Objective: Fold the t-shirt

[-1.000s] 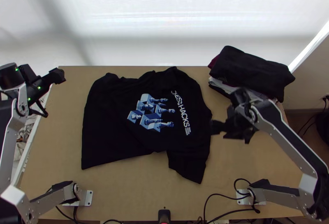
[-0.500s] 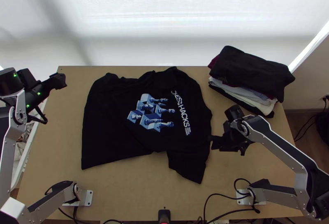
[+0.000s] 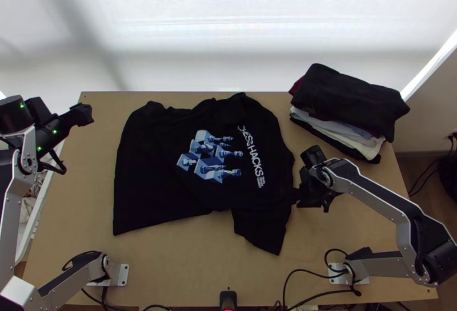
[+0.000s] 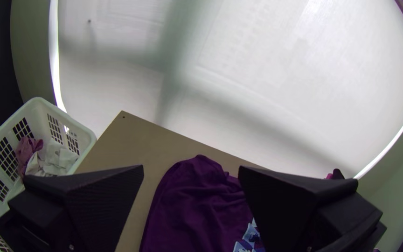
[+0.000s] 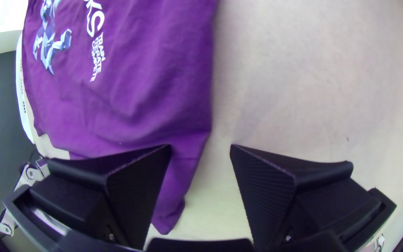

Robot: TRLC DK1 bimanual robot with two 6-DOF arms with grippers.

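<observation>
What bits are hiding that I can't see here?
Top view: most of the lower clothes, under the black one.
Top view: part of the left arm, cut off by the left edge.
Left wrist view: part of the basket, cut off by the left edge.
Right wrist view: some t-shirt, behind the right gripper's finger.

To your far right on table (image 3: 171, 259): pile of folded clothes, black garment (image 3: 354, 100) on top, dark red, pale and black layers beneath. Off table's left side you have white slotted basket (image 4: 38, 113), pinkish cloth (image 4: 25, 151) and white cloth (image 4: 59, 156) inside. Past far edge you face white backdrop (image 3: 228, 25). Small black object (image 3: 228, 298) at middle of your near edge. Brown floor (image 3: 416, 168) off right side.
</observation>
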